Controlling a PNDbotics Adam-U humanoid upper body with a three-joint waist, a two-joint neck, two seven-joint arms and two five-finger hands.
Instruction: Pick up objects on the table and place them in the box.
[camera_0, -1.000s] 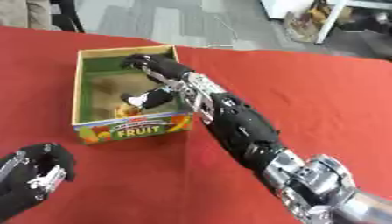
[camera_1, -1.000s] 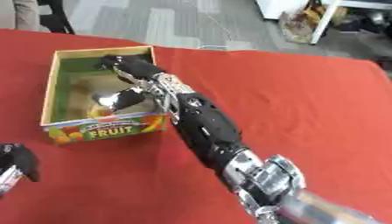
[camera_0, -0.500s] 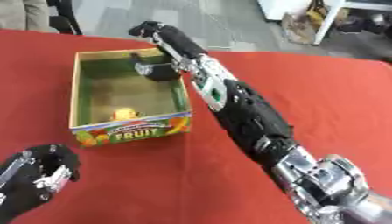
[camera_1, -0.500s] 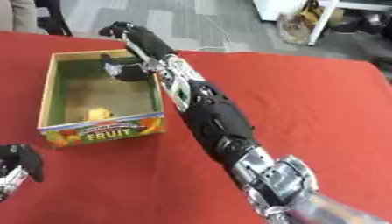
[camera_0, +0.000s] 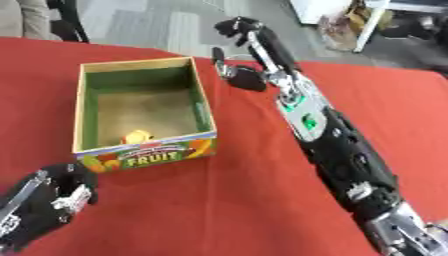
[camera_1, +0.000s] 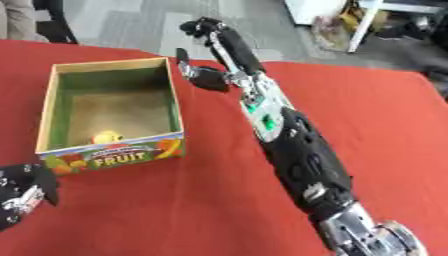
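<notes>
The right robot hand (camera_0: 249, 47) is raised over the far edge of the red surface (camera_0: 262, 200), just beyond the far right corner of the box (camera_0: 203, 109). Its fingers are spread and only slightly bent, the thumb hanging down apart from them, and it holds and touches nothing. The open cardboard box, printed "FRUIT" on its near wall, stands on the surface and holds a small yellow object (camera_0: 137, 136) against its near wall. The left robot hand (camera_0: 44, 205) rests at the lower left corner, fingers relaxed and empty.
</notes>
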